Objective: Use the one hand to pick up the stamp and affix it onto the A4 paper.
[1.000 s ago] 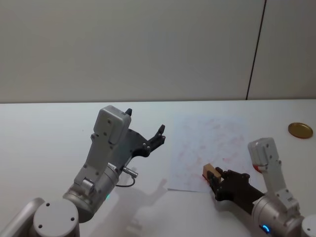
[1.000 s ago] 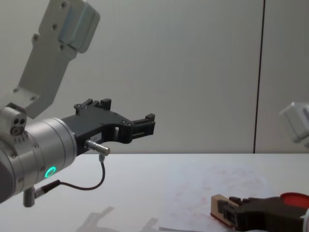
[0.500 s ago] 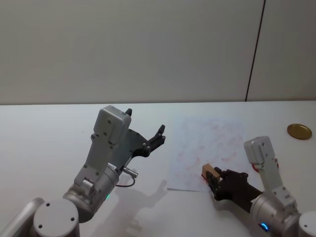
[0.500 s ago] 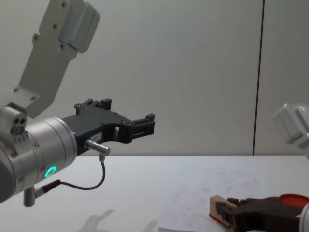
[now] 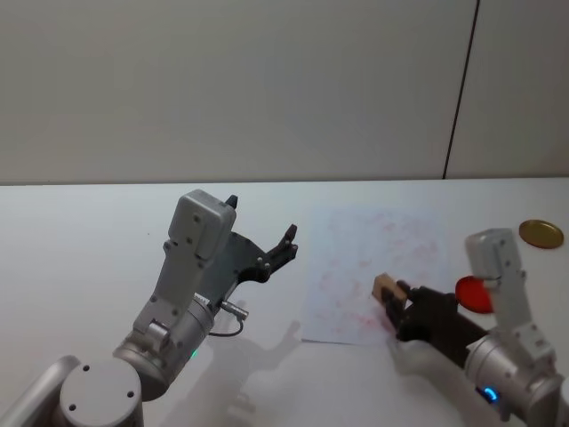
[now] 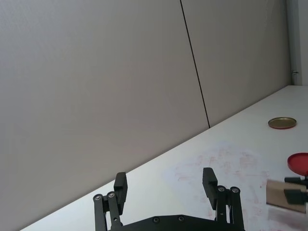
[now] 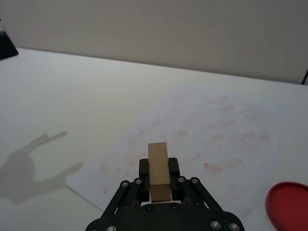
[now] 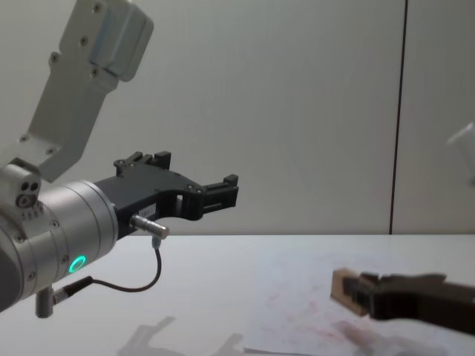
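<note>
1. The right gripper (image 7: pixel 159 169) reaches in from the robot's right, low over the tabletop (image 5: pixel 80 240), and is clamped on the stamp (image 7: pixel 158 166), with one black finger pressed to each long side.
2. The stamp is a small block of light tan wood, longer than it is wide, with plain flat faces and squared edges. It sticks out forward past the fingertips, so its far end is bare.
3. The face that would print is turned away from the cameras, and whether it carries ink cannot be told.
4. From the head view the stamp sits over the near right part of the A4 paper (image 5: pixel 373 249). From the chest view it hangs a little above the sheet with a soft shadow under it, apart from the surface.
5. The A4 paper lies flat on the tabletop, white and dotted all over with faint, smudged red marks.
6. A flat round red ink pad (image 5: pixel 474 294) lies on the tabletop just off the paper's right edge, near the right arm. A round gold lid (image 5: pixel 541 233) lies farther back and to the right.
7. The left gripper (image 6: pixel 164 179) is raised well above the tabletop to the left of the paper, fingers spread wide with nothing between them, pointing toward the grey wall (image 5: pixel 267 89).
</note>
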Robot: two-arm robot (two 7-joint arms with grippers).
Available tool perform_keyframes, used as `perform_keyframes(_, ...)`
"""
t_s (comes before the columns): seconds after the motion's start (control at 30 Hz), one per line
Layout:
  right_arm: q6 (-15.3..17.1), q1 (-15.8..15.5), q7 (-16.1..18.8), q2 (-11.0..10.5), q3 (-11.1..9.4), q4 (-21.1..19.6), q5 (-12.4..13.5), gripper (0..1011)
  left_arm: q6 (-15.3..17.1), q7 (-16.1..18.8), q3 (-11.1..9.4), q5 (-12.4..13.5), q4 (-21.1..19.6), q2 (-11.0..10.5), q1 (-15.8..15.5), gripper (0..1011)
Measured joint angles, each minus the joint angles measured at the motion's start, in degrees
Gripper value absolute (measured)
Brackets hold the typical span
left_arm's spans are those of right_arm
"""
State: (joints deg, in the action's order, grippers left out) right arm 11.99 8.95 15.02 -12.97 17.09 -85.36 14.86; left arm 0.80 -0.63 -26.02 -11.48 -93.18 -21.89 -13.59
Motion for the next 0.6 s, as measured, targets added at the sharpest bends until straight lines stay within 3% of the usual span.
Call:
perform_keyframes(0.33,-1.81,-0.46,-2.44,-1.88,-2.39,-2.83,2.53,219,0.0,0.0,0.0,0.0,0.0,0.0,0.0,993)
perform_keyframes(0.6,-2.66,-0.03,-4.16,-3.39,-4.29,-2.78,3.06,219,0.0,0.0,0.0,0.0,0.0,0.0,0.0,993)
